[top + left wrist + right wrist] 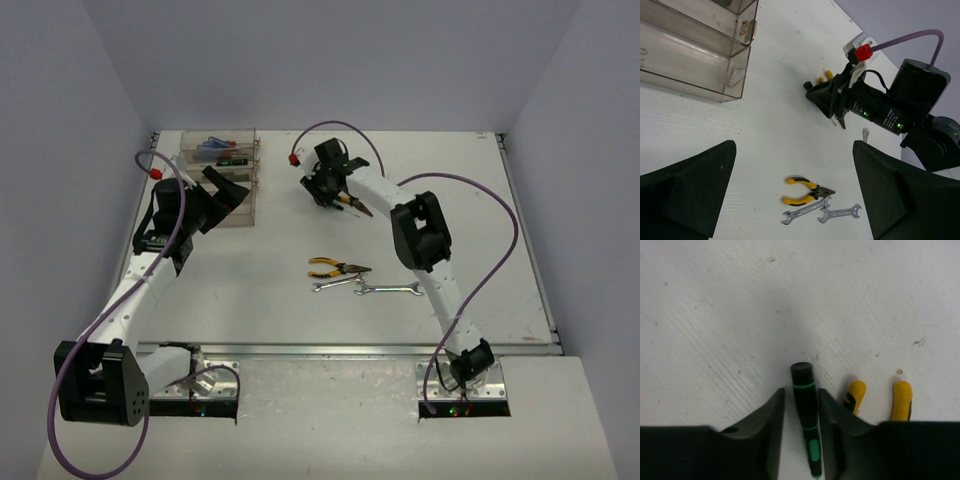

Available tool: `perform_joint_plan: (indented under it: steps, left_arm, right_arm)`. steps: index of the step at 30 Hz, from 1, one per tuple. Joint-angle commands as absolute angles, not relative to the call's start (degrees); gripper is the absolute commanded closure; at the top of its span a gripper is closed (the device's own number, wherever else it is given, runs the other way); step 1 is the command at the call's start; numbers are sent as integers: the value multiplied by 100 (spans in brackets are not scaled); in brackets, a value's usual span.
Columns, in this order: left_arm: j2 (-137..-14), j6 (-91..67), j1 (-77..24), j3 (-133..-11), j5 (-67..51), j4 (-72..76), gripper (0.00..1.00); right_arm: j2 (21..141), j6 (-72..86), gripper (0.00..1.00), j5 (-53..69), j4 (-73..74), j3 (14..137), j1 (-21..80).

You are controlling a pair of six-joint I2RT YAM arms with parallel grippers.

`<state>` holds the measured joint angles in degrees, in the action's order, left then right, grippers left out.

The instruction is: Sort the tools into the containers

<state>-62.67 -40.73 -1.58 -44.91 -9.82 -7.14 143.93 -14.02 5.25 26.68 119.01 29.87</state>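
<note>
Inside the far containers (243,212), slim screwdrivers (215,146) (blue, red, black-green)

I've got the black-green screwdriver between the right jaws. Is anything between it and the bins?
No tool lies on the table between the black-green screwdriver and the bins. The left gripper, open, hangs at the nearer bins on that side. The farther bins look unobstructed.

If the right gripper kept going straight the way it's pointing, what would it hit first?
Probably bare table. The right gripper points down at it, and the black-green screwdriver clamped in its fingers sticks out ahead, so its handle end would touch first. The yellow pliers lie to the side. Depth is unclear.
</note>
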Motion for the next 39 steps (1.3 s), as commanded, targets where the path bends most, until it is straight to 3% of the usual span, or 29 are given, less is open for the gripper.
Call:
perform_joint_plan:
  steps: [1,2,7,16,19,27,33,35,36,39]
  left_arm:
    - [-6262,-3995,-211,-4474,-1112,-457,0]
    - [-6272,-4002,-211,-4468,-1137,-438,0]
    - [-6424,-4113,-212,-4344,-1456,-187,0]
    - [-6917,-4500,-1282,-2919,-3326,4698,0]
    - [-7056,-4189,-1845,-2797,-3306,5488,3]
    - [-7744,-4338,-2201,-3353,-3509,6519,24]
    - [-8012,-4499,-2295,-3607,-3486,6709,28]
    - [-8082,-4610,-2332,-3679,-3563,6869,38]
    - [-8140,-4668,-2374,-3744,-3615,6928,49]
    - [-8239,-4823,-2464,-3811,-3866,7152,67]
  right_arm:
    - [14577,-1476,86,743,3080,12054,2979]
    - [14526,-1426,91,854,3187,12039,2979]
    - [13849,-931,95,1234,3083,11303,2972]
    - [11849,789,100,2081,2597,10688,2782]
    - [11243,1582,100,3450,2422,10399,2567]
    - [10077,3300,100,5640,523,8760,2531]
    - [9561,4061,100,6081,-687,8089,2586]
    - [9508,4073,100,6065,-730,8010,2638]
    - [9484,4123,100,6072,-844,7945,2655]
    - [9475,4088,100,5915,-826,7926,2681]
